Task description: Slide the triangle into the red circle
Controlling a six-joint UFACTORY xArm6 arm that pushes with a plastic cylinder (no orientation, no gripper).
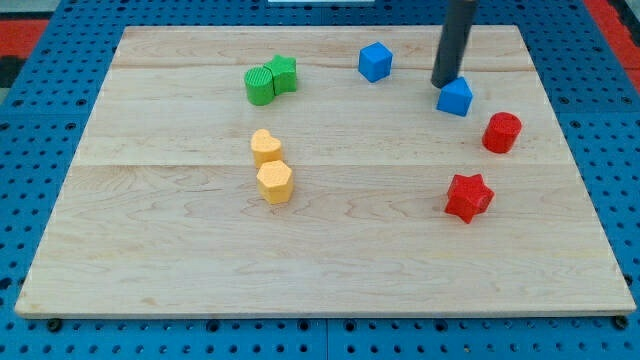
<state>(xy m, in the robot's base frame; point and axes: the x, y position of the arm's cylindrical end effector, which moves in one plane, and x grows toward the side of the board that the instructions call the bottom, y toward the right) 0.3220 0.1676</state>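
My tip sits on the wooden board near its top right corner, at the lower end of the dark rod that comes down from the view's top edge. The tip rests just at the upper left side of the blue triangle, touching it or very nearly so; the exact contact cannot be made out. The rod has no jaws and holds nothing; it only stands against the block.

The blue triangle lies close to the board's right edge, in the upper part. The red circle is just beside it, toward the view's lower right, with a small gap between the two. Farther down along the right side, the red star sits apart from both.

A blue cube-like block lies near the top edge, to the left of the rod. Two green blocks sit touching each other in the upper left part of the board; their shapes are hard to tell. Near the board's middle, a yellow heart-like block touches a yellow hexagon directly below it.

The board rests on a blue perforated bench.
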